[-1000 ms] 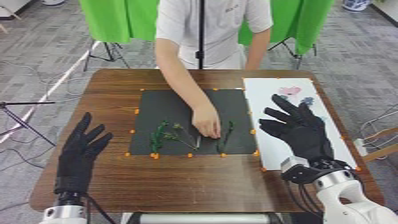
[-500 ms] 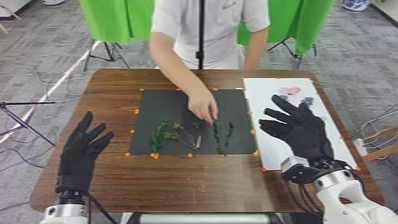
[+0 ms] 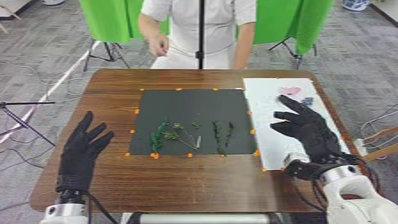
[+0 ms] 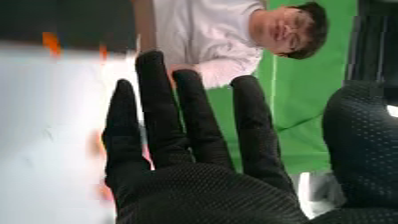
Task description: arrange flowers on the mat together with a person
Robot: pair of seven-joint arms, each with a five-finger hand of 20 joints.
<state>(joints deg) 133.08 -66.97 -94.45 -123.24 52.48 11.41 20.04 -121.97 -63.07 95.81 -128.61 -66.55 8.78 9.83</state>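
Note:
In the head view my right hand [image 3: 306, 129] is over the white sheet [image 3: 268, 117], fingers extended; in the right wrist view the right hand [image 4: 204, 192] has straight fingers. My left hand [image 3: 80, 150] rests above the table left of the dark mat [image 3: 182, 102], fingers straight, holding nothing. On the mat's near half lie green stems: a leafy one [image 3: 158, 136] at left, thin branching ones [image 3: 185, 134] in the middle, and two slim stems [image 3: 218, 137] at right. A pink flower [image 3: 290, 90] and a blue one [image 3: 307, 101] lie on the sheet's far part.
Orange markers [image 3: 155, 156] line the mat and sheet on the brown table [image 3: 178, 185]. The person stands across the table, one hand [image 3: 158, 46] beyond its far edge. A dark vertical pole [image 3: 201, 30] stands in front of the person.
The person's hand has let go of a stem at the mat's right part and drawn back past the far edge. My right hand has shifted slightly right and turned; the left has stayed.

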